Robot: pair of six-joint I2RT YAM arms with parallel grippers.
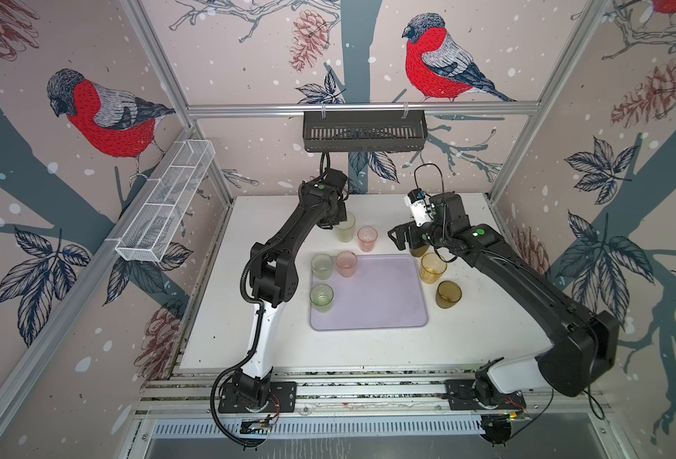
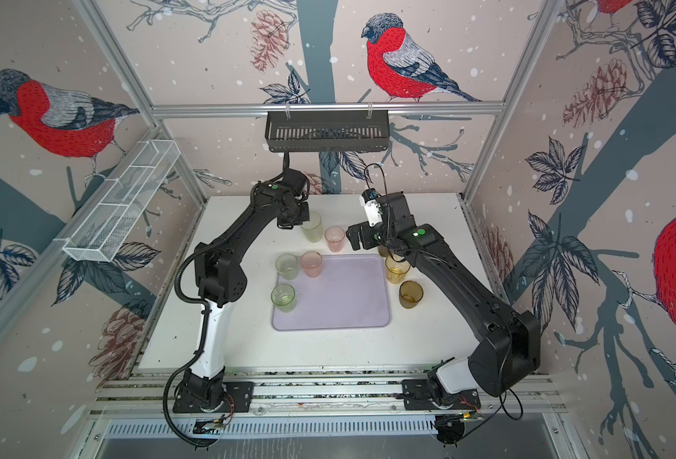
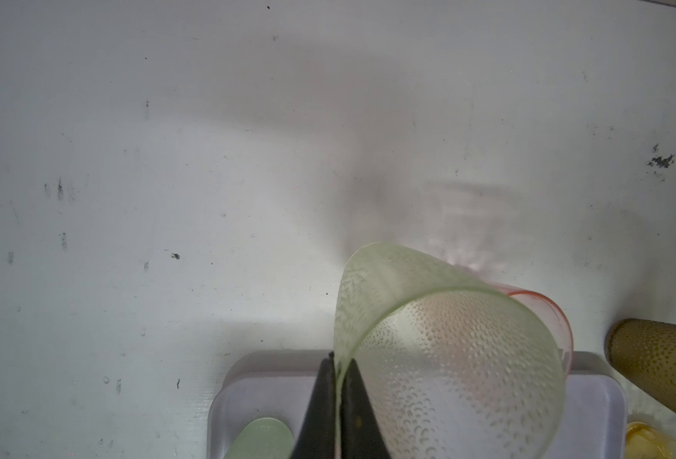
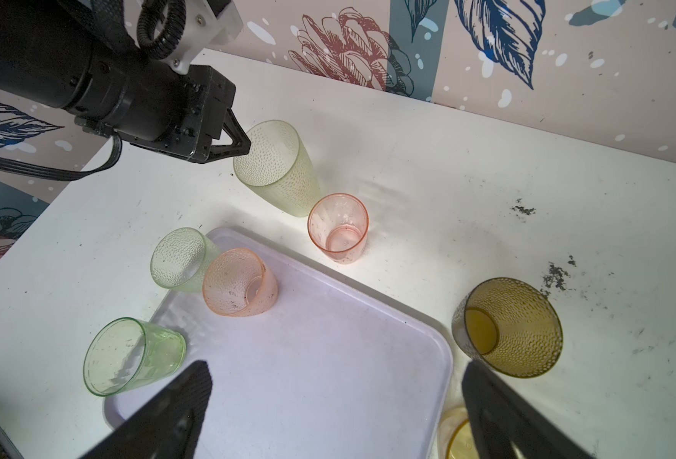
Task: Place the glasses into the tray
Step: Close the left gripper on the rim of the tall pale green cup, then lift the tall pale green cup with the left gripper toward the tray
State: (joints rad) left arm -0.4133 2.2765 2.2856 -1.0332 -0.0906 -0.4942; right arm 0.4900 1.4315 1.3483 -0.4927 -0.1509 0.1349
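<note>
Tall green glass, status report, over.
Left gripper shut on tall green glass rim. Right gripper open, empty. Glass outside tray. Pink glass close beside it.

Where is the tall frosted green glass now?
In both top views the tall frosted green glass is behind the tray, just left of a pink glass, its rim pinched by the left gripper.

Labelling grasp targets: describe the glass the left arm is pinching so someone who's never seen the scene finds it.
Find the lavender tray on the white table. Behind it, toward the back wall, two glasses sit off the tray: a pink glass and, left of it, the tall green glass. It is the tallest, frosted pale green, with the fingers of the left gripper shut on its rim.
</note>
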